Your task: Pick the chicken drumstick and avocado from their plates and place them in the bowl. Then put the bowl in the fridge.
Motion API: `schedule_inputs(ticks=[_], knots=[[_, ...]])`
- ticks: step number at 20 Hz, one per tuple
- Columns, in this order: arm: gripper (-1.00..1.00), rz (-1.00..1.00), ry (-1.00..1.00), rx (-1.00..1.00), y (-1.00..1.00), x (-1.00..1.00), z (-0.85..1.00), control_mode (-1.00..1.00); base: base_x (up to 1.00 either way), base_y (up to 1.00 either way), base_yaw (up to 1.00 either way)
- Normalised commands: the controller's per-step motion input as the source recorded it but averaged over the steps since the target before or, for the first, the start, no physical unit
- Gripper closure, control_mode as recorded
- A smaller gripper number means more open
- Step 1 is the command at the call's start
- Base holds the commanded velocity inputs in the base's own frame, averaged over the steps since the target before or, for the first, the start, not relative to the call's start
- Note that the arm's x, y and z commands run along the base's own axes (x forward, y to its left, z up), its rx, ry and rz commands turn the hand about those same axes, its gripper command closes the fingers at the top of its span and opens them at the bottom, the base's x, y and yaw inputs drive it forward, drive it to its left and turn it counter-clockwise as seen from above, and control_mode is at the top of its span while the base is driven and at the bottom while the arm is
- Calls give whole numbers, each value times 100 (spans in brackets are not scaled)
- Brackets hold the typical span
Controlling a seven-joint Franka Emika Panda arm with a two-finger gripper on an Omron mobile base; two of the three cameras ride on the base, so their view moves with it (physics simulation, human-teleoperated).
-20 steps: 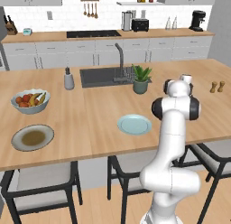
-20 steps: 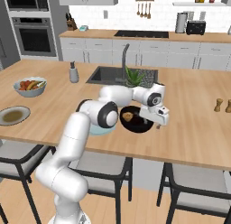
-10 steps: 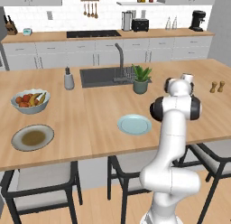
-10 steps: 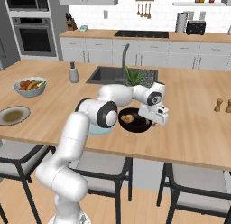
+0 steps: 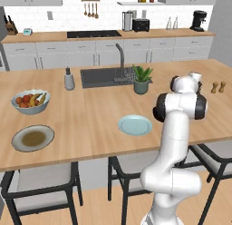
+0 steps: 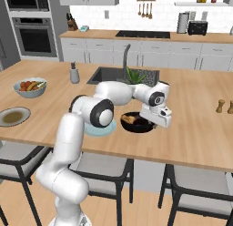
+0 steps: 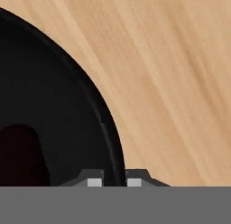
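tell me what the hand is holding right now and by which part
The hand is shut on the black bowl, gripping it by its rim at the edge nearest the hand, one fingertip inside the bowl and one outside over the wooden counter.

Wooden island counter (image 5: 90, 124) carries black bowl (image 6: 136, 125), two plates (image 5: 135, 125), fruit bowl (image 5: 30, 101), potted plant (image 5: 142, 79)

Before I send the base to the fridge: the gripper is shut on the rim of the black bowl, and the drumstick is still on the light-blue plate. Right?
Not quite. The gripper is shut on the black bowl rim, as the hand view shows. But the light-blue plate is bare in the left base view, and the drumstick already lies in the bowl in the right base view.
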Motion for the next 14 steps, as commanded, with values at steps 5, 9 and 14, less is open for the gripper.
schedule_inputs(ticks=[5,9,14], knots=[[100,0,-18,-3,10,-78,93,-100,0,0,0],[100,-2,-23,-8,48,-89,64,-100,0,0,0],[100,-5,-11,-2,64,-72,43,-100,0,0,0]])
